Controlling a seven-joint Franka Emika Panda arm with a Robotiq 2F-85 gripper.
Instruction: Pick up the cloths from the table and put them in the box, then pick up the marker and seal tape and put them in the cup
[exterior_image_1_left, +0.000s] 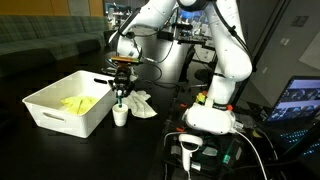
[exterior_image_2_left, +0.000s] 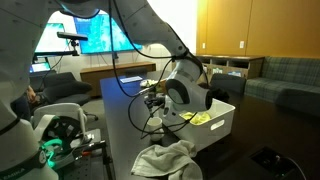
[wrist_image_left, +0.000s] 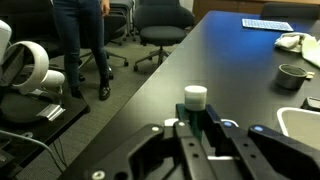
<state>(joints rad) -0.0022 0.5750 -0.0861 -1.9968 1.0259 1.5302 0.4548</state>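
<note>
**Marker held over the cup**

The gripper (exterior_image_1_left: 121, 86) is clamped on the marker (exterior_image_1_left: 120, 97), which hangs tip-down from it. In the wrist view the marker (wrist_image_left: 205, 120) sits pinched between the 2 fingers. Directly under the gripper the cup (exterior_image_1_left: 120, 116) stands on the table (exterior_image_1_left: 60, 155). The marker's lower end is at the cup's mouth; whether it touches the rim I cannot tell. The white cloth (exterior_image_1_left: 142, 103) lies crumpled just beside the cup, below the gripper. The box (exterior_image_1_left: 50, 112) sits near the gripper, lower and off to the other side, with the yellow cloth (exterior_image_1_left: 78, 102) inside it.
</note>
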